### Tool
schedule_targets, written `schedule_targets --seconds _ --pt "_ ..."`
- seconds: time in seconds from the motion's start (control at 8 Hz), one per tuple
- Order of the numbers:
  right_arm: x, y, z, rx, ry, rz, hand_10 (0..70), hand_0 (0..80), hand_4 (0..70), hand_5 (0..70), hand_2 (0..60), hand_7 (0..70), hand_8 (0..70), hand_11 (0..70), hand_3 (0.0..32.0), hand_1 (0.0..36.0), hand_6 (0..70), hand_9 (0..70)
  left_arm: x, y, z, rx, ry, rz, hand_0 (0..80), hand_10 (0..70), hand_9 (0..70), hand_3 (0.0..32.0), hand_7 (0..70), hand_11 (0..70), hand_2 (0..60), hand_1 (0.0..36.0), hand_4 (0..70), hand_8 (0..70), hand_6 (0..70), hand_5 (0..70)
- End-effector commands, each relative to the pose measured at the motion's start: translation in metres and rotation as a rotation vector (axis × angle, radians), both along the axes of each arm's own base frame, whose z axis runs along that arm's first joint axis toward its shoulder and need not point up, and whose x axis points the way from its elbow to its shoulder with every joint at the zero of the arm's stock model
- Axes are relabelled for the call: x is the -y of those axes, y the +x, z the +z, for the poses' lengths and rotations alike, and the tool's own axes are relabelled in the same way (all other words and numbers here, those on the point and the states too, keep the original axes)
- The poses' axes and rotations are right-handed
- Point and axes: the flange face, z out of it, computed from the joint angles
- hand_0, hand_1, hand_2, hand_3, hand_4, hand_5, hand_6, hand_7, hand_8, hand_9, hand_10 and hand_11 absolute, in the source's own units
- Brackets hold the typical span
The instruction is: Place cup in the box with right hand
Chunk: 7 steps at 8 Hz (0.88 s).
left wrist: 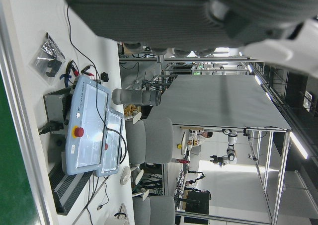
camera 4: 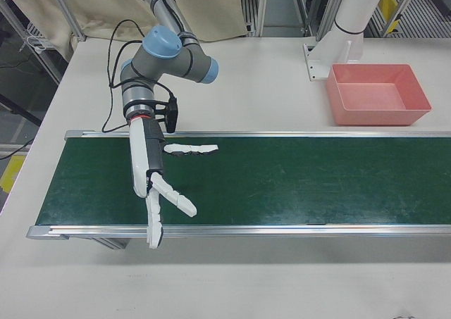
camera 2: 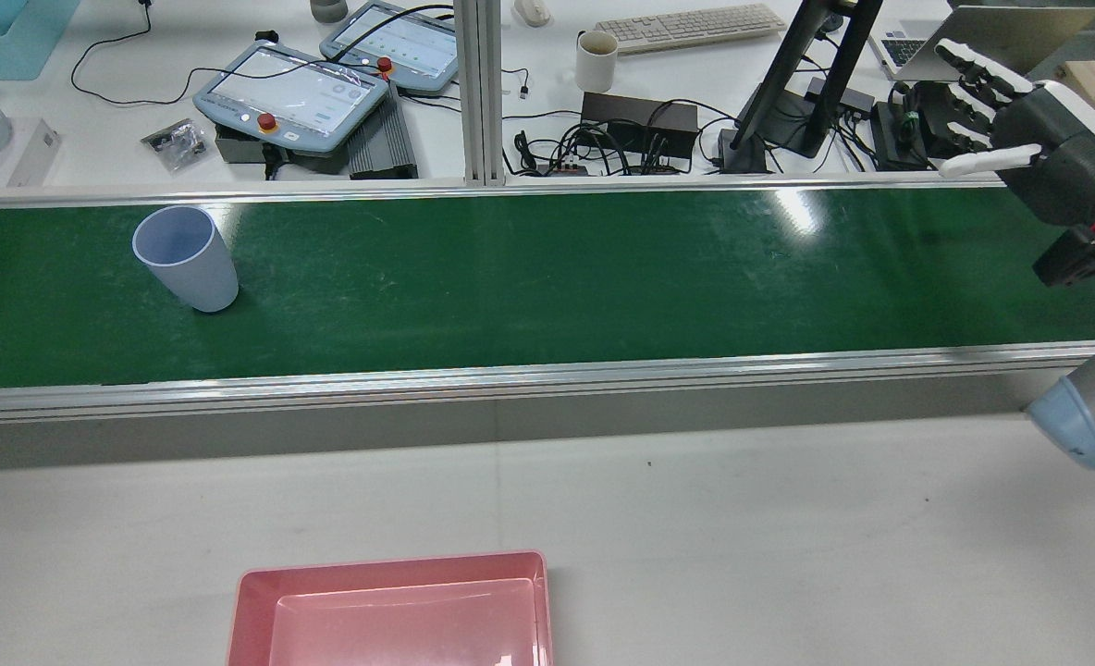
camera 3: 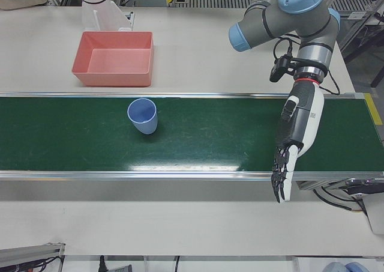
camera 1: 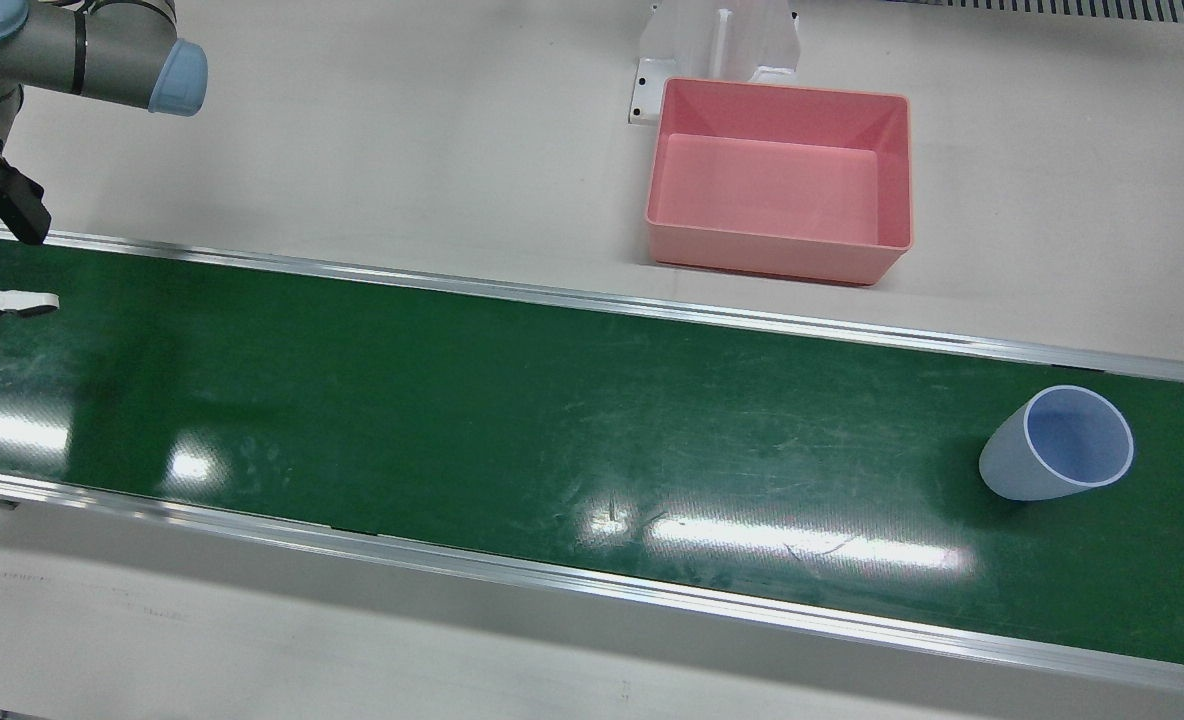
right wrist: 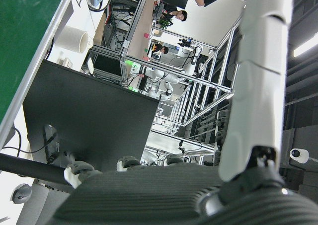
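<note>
Running across the table, green conveyor belt [camera 1: 452, 400] is the biggest item. Pink box [camera 1: 782, 190] sits on the white tabletop [camera 1: 402, 130] just off the belt's robot-side rail, w/ nothing in it. Right hand [camera 4: 151, 185] hangs over the belt's far end, fingers spread, holding nothing. Left hand [camera 3: 297, 140] hovers over the opposite end, fingers straight, also holding nothing. Blue cup [camera 1: 1057, 445] stands upright on the belt, mouth up, well apart from the right hand and nearer the left hand.

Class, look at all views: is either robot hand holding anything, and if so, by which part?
Nothing is held. The right hand is open above the belt's end, and the cup stands free near the belt's middle.
</note>
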Motion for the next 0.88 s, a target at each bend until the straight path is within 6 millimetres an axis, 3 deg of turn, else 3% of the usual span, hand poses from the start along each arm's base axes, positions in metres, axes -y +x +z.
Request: schedule_targets --seconds 0.0,0.12,0.25,0.5,0.62,0.75 --pt "0.0002 0.0011 0.0024 0.000 -0.005 0.003 0.0 57.7 0.0 6.5 0.0 0.0 0.0 0.0 30.6 22.0 0.0 0.0 0.0001 0.0000 -0.0001 0.000 0.001 0.000 0.0 0.0 0.0 0.0 0.0 0.0 0.0 0.0 0.0 0.0 0.0 0.0" --pt "0.0002 0.0011 0.0017 0.001 -0.003 0.003 0.0 58.6 0.0 6.6 0.0 0.0 0.0 0.0 23.4 21.4 0.0 0.0 0.0001 0.0000 -0.0001 0.000 0.001 0.000 0.0 0.0 0.0 0.0 0.0 0.0 0.0 0.0 0.0 0.0 0.0 0.0" --pt "0.0002 0.0011 0.0017 0.001 -0.003 0.003 0.0 59.0 0.0 6.7 0.0 0.0 0.0 0.0 21.4 21.2 0.0 0.0 0.0001 0.0000 -0.0001 0.000 0.001 0.000 0.0 0.0 0.0 0.0 0.0 0.0 0.0 0.0 0.0 0.0 0.0 0.0" --pt "0.0003 0.0021 0.0017 0.001 -0.003 0.006 0.0 59.0 0.0 6.7 0.0 0.0 0.0 0.0 23.8 21.2 0.0 0.0 0.0001 0.0000 -0.0001 0.000 0.001 0.000 0.0 0.0 0.0 0.0 0.0 0.0 0.0 0.0 0.0 0.0 0.0 0.0" --pt "0.0002 0.0013 0.0017 0.001 -0.003 0.004 0.0 58.9 0.0 6.7 0.0 0.0 0.0 0.0 20.2 20.8 0.0 0.0 0.0001 0.0000 -0.0001 0.000 0.001 0.000 0.0 0.0 0.0 0.0 0.0 0.0 0.0 0.0 0.0 0.0 0.0 0.0" --pt "0.0009 0.0010 0.0007 0.002 0.000 0.004 0.0 58.7 0.0 6.6 0.0 0.0 0.0 0.0 14.2 20.5 0.0 0.0 0.0001 0.0000 -0.0001 0.000 0.001 0.000 0.0 0.0 0.0 0.0 0.0 0.0 0.0 0.0 0.0 0.0 0.0 0.0"
